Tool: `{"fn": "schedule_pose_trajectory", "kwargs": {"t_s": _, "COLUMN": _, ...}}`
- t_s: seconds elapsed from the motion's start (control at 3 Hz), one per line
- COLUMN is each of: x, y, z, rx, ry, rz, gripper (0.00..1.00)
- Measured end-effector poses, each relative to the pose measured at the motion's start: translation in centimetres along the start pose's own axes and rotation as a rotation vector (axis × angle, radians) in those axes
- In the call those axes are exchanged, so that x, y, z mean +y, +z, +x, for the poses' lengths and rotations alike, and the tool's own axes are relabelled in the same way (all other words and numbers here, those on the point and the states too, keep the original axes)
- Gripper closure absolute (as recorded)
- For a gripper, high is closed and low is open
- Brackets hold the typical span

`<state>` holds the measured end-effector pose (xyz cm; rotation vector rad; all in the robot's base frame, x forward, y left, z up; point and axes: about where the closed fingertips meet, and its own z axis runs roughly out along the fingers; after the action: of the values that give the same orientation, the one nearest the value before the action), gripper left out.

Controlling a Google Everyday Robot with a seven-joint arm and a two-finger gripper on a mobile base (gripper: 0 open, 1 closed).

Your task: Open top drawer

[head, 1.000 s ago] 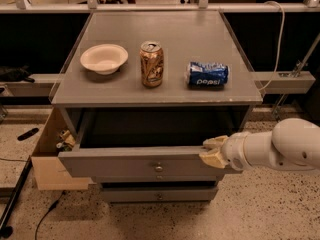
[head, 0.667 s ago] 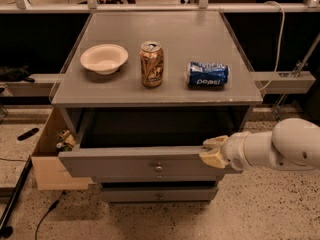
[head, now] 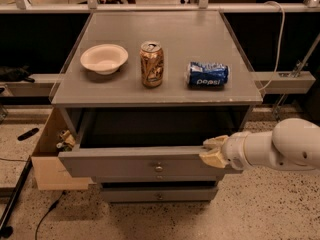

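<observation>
one bowl (head: 104, 59), one gold can (head: 152, 64), one pepsi can (head: 208, 74); gripper (head: 214, 150) opening at top drawer (head: 125, 163) right rim.

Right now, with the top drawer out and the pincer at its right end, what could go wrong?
1. The pincer sits at the far right of the top drawer front, away from the centre knob; an off-centre pull may skew and jam it.
2. The Pepsi can lies on its side on the cabinet top; a jolt might roll it off.
3. The upright brown can could tip.
</observation>
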<state>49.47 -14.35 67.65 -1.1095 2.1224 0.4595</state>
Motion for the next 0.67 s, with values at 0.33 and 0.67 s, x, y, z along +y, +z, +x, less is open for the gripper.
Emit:
{"fn": "schedule_pose_trajectory", "kwargs": {"t_s": 0.33, "x": 0.00, "y": 0.00, "z": 0.00, "rx": 0.000, "ry": 0.000, "rz": 0.000, "gripper": 0.26}}
{"fn": "schedule_pose_trajectory", "kwargs": {"t_s": 0.67, "x": 0.00, "y": 0.00, "z": 0.00, "rx": 0.000, "ry": 0.000, "rz": 0.000, "gripper": 0.03}}
